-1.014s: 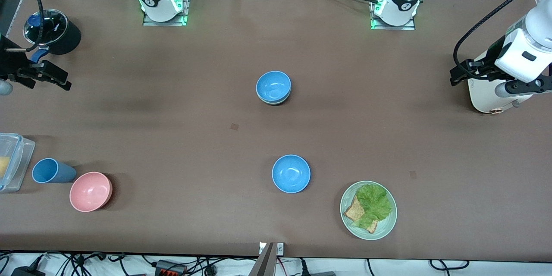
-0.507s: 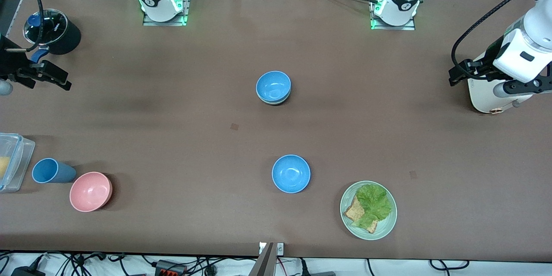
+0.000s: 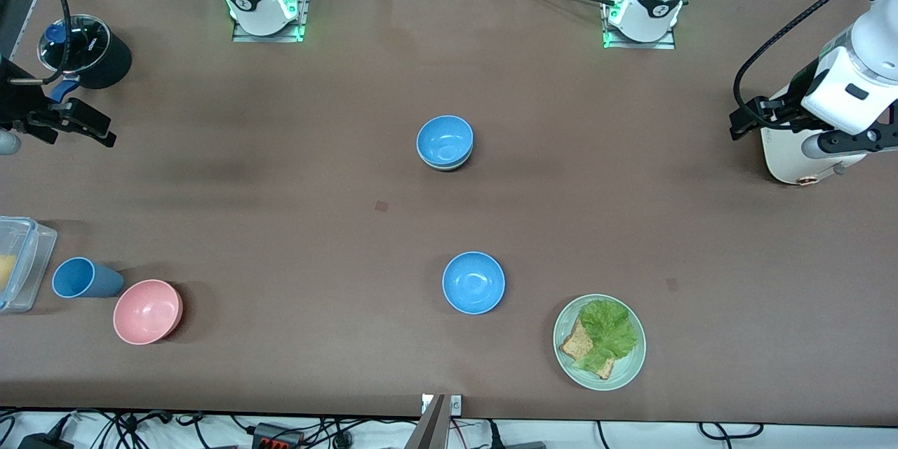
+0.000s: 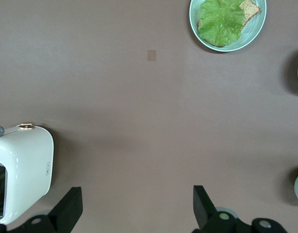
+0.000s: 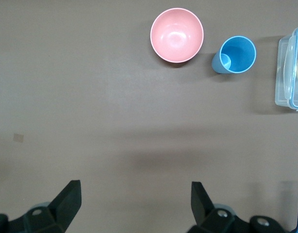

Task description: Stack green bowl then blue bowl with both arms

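The stack reads as complete, so your step is to hold both arms clear: the left gripper (image 3: pixel 742 125) hangs over the white toaster (image 3: pixel 786 158) with jaws spread and empty, and the right gripper (image 3: pixel 90 130) waits at its own table end near the black pot (image 3: pixel 85 50), likewise spread and empty. Between them, well apart from both, the blue bowl (image 3: pixel 444 138) sits nested in the green bowl (image 3: pixel 450 167), of which only a rim sliver shows. The brown table (image 3: pixel 280 175) looks flat and unobstructed there. Leave the deeper blue bowl (image 3: pixel 473 283) and the plate (image 3: pixel 565 351) alone.
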You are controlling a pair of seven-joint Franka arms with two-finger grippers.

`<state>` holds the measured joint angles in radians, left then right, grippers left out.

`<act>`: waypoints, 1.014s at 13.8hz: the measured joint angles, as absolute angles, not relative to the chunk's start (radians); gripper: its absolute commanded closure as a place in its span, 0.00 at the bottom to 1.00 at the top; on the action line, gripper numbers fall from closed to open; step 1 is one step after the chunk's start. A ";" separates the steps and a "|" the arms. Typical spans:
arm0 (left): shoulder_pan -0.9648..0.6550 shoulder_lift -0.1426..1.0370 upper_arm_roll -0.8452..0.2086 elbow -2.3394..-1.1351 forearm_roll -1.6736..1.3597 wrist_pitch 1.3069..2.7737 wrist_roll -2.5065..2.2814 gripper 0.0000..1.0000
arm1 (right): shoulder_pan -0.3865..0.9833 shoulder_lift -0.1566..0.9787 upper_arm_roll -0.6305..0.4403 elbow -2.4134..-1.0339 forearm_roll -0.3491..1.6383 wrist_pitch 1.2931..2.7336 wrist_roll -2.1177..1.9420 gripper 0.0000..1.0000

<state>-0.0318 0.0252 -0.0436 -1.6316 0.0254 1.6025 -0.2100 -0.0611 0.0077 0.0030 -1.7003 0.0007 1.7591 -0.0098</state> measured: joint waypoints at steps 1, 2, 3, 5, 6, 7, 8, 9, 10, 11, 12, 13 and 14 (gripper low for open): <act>-0.032 0.025 -0.044 -1.632 0.025 1.603 -0.210 0.00 | -0.061 0.008 0.003 -1.700 0.001 1.759 -0.010 0.00; -0.032 0.025 -0.044 -1.632 0.025 1.603 -0.208 0.00 | -0.061 0.008 0.003 -1.700 0.001 1.759 -0.010 0.00; -0.032 0.025 -0.044 -1.631 0.025 1.603 -0.206 0.00 | -0.061 0.008 0.003 -1.700 0.001 1.759 -0.010 0.00; -0.033 0.025 -0.044 -1.629 0.025 1.603 -0.179 0.00 | -0.061 0.008 0.003 -1.700 0.001 1.759 -0.010 0.00; -0.033 0.025 -0.044 -1.627 0.025 1.603 -0.136 0.00 | -0.061 0.008 0.003 -1.700 0.001 1.759 -0.010 0.00; -0.033 0.026 -0.044 -1.626 0.025 1.603 -0.098 0.00 | -0.061 0.008 0.003 -1.700 0.001 1.759 -0.010 0.00; -0.033 0.026 -0.044 -1.625 0.025 1.603 -0.076 0.00 | -0.061 0.008 0.003 -1.700 0.001 1.759 -0.010 0.00; -0.033 0.026 -0.044 -1.625 0.025 1.603 -0.064 0.00 | -0.061 0.008 0.003 -1.700 0.001 1.759 -0.010 0.00; -0.033 0.027 -0.044 -1.624 0.025 1.603 -0.054 0.00 | -0.061 0.008 0.003 -1.700 0.001 1.759 -0.010 0.00; -0.033 0.027 -0.044 -1.624 0.021 1.603 -0.050 0.00 | -0.061 0.008 0.003 -1.700 0.001 1.759 -0.010 0.00; -0.033 0.028 -0.044 -1.624 0.015 1.603 -0.049 0.00 | -0.061 0.008 0.003 -1.700 0.001 1.759 -0.010 0.00; -0.033 0.029 -0.044 -1.624 0.012 1.603 -0.048 0.00 | -0.061 0.008 0.003 -1.700 0.001 1.759 -0.010 0.00; -0.033 0.030 -0.044 -1.624 0.009 1.603 -0.047 0.00 | -0.061 0.008 0.003 -1.700 0.001 1.759 -0.010 0.00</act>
<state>-0.0330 0.0295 -0.0444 -1.6238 0.0095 1.6034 -0.0468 -0.0611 0.0077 0.0030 -1.7003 0.0008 1.7591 -0.0098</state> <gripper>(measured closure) 0.000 0.000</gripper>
